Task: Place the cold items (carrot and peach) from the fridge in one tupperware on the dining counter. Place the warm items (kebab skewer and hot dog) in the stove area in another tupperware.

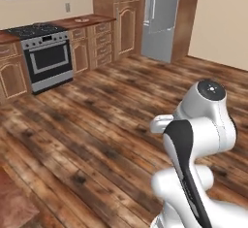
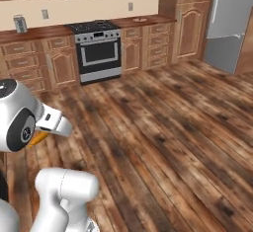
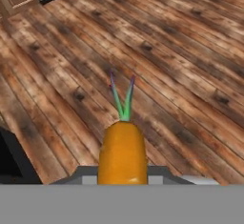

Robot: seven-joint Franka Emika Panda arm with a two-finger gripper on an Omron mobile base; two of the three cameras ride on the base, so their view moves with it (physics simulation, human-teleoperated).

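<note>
An orange carrot (image 3: 122, 154) with a thin green top sticks out forward from my gripper (image 3: 122, 173), which is shut on it, above the wooden floor. In the right base view a bit of the carrot (image 2: 38, 138) peeks out under my white hand at the left. The grey fridge (image 1: 162, 18) stands closed at the back of the room, and it appears again as the fridge (image 2: 227, 23) at the far right. The stove (image 1: 46, 52) sits between wooden cabinets. The peach, kebab skewer, hot dog and tupperware are out of view.
Wide wooden floor (image 1: 97, 125) lies between me and the cabinets. A small pale dish-like thing (image 2: 140, 19) rests on the counter right of the stove (image 2: 96, 48), and a grey canister (image 2: 20, 23) on the counter to its left. A dark edge (image 3: 12, 156) shows at the lower left.
</note>
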